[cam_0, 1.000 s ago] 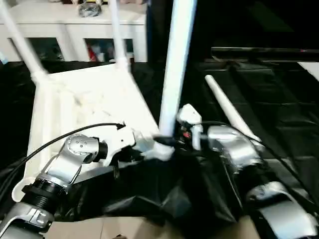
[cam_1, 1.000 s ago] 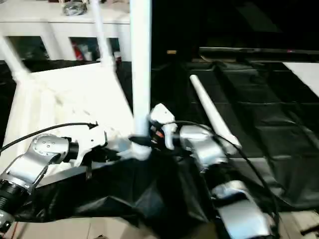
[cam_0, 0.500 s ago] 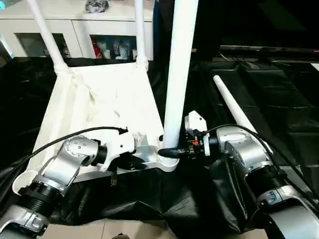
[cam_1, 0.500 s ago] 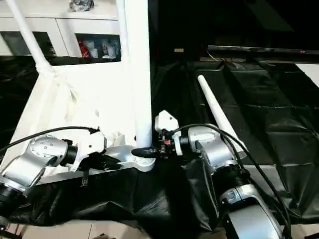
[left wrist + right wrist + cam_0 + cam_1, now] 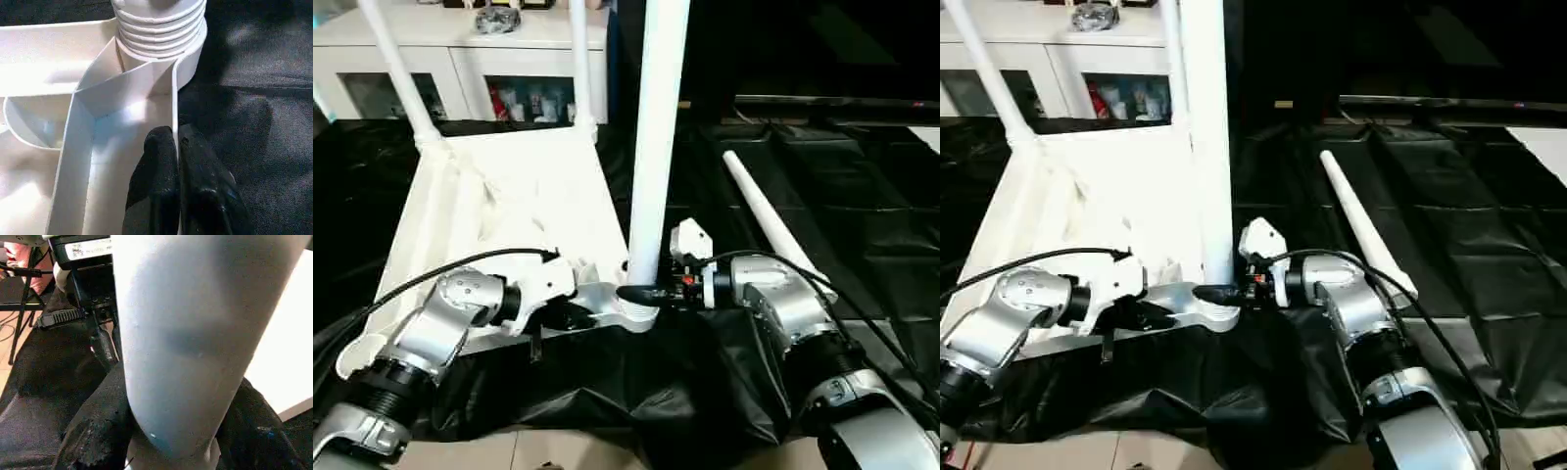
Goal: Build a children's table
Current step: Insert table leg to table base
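Note:
The children's table lies upside down: a white tabletop [image 5: 509, 196] with its ribbed underside facing up. Two white legs [image 5: 396, 69] [image 5: 578, 59] stand in its far corners. A third leg [image 5: 651, 147] stands upright in the near right corner socket [image 5: 159, 24]. My right gripper [image 5: 641, 292] is shut around the base of that leg [image 5: 195, 333], one black finger [image 5: 93, 435] on each side. My left gripper [image 5: 175, 134] is shut on the tabletop's thin rim wall just beside that socket. A fourth leg [image 5: 769, 220] lies loose to the right.
A black sheet [image 5: 862, 196] covers the work table under and around the tabletop. A white cabinet [image 5: 460, 49] with glass doors stands behind the tabletop's far edge. My left arm's cable [image 5: 460, 264] arcs over the tabletop's near edge.
The head camera has shifted and tilted, so the whole picture moved. Both grippers keep their holds, and the upright leg stays at the near right socket.

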Controlling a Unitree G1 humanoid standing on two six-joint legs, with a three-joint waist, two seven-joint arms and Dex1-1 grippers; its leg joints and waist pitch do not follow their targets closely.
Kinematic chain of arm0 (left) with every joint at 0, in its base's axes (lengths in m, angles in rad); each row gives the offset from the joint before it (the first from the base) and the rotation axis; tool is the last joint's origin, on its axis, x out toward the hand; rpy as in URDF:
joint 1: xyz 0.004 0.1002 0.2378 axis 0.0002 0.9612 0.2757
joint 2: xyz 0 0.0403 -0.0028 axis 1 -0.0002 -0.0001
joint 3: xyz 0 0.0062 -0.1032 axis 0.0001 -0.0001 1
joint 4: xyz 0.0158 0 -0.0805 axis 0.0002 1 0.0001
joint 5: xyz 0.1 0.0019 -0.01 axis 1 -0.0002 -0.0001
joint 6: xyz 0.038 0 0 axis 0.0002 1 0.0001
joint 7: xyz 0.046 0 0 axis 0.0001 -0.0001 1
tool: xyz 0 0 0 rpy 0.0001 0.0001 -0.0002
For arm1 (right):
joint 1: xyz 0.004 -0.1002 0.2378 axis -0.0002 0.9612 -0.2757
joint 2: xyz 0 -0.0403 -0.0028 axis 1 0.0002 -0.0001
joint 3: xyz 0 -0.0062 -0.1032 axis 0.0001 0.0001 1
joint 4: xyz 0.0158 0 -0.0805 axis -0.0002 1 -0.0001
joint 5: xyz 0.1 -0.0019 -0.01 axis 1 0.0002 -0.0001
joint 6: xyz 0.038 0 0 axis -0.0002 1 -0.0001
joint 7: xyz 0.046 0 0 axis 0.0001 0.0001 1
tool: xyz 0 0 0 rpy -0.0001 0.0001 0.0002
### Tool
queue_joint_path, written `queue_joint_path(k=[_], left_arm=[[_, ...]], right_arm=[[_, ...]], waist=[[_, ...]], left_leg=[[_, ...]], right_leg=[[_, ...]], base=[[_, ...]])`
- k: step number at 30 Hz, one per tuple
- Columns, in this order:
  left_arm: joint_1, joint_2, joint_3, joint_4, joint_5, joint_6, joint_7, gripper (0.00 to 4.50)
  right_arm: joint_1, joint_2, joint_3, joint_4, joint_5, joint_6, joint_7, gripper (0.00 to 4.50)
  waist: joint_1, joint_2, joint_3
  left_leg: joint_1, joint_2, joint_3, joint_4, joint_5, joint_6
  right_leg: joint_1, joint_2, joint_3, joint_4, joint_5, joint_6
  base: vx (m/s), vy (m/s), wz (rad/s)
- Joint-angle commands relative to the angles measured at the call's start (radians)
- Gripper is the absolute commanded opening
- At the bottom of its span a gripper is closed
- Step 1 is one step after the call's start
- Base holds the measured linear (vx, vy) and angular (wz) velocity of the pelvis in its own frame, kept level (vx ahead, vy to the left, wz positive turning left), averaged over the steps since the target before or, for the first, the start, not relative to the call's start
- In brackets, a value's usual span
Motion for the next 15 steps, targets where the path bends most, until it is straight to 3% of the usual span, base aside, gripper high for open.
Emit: queue_joint_path(k=[1, 5, 8, 11, 15], left_arm=[[-0.044, -0.038, 0.021, -0.021, -0.012, 0.016, 0.038, 0.00], [-0.084, -0.078, 0.050, -0.004, -0.016, 0.093, 0.117, 0.00], [-0.132, -0.127, 0.068, 0.001, 0.011, 0.190, 0.226, 0.00], [-0.155, -0.167, 0.083, -0.004, 0.025, 0.258, 0.303, 0.00], [-0.167, -0.282, 0.083, -0.053, 0.063, 0.414, 0.456, 0.00]], right_arm=[[0.007, 0.036, 0.022, 0.121, -0.074, 0.016, -0.125, 1.89], [-0.050, 0.081, -0.031, 0.215, -0.076, 0.041, -0.319, 1.89], [-0.104, 0.134, -0.073, 0.291, -0.066, 0.064, -0.469, 1.89], [-0.132, 0.161, -0.081, 0.336, -0.073, 0.080, -0.540, 1.89], [-0.191, 0.224, -0.090, 0.441, -0.098, 0.084, -0.689, 1.89]], waist=[[-0.010, 0.009, -0.031], [-0.030, 0.010, -0.032], [-0.041, 0.016, -0.036], [-0.038, 0.012, -0.043], [-0.037, 0.010, -0.047]], left_leg=[[0.015, 0.024, -0.020, -0.080, -0.490, -0.033], [0.009, 0.019, -0.025, -0.080, -0.482, -0.042], [0.000, 0.019, -0.025, -0.079, -0.455, -0.045], [-0.006, 0.017, -0.014, -0.071, -0.367, -0.027], [-0.008, 0.016, -0.009, -0.066, -0.307, -0.018]], right_leg=[[0.004, -0.075, 0.045, -0.107, -0.558, -0.122], [0.010, -0.076, 0.039, -0.108, -0.574, -0.118], [0.014, -0.075, 0.041, -0.099, -0.509, -0.135], [0.018, -0.071, 0.044, -0.092, -0.371, -0.171], [0.024, -0.070, 0.044, -0.086, -0.311, -0.191]], base=[[0.000, 0.000, 0.00], [0.000, 0.000, 0.00], [0.000, 0.000, 0.00], [0.000, 0.000, 0.00], [0.000, 0.000, 0.00]])
